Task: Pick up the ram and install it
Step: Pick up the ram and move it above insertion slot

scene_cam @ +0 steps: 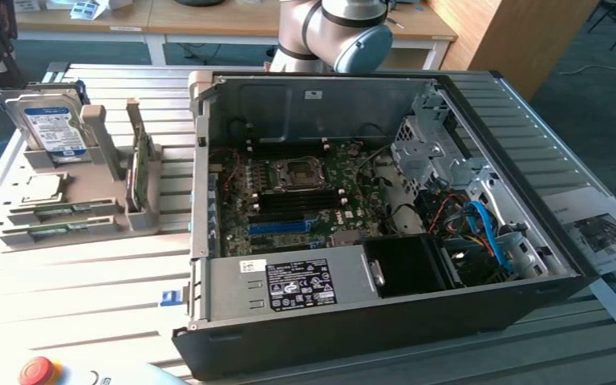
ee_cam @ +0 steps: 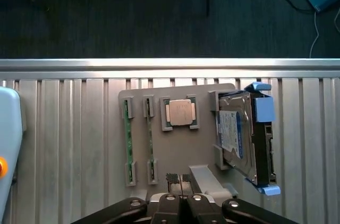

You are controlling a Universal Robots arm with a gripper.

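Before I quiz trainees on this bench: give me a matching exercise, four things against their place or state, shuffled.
1 thin green ram stick
2 small square silver processor chip
3 boxy silver hard drive with blue label
4 black computer case

a side panel off
b standing upright, clipped in blue rails
c flat in square pocket
d in long narrow slot

Pairs: 1-d, 2-c, 3-b, 4-a

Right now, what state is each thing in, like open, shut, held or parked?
End effector: shut.
Ram sticks: lying in holder slots, unheld.
Processor: flat in its holder recess.
Hard drive: standing on edge in holder.
Computer case: open, lying on its side.
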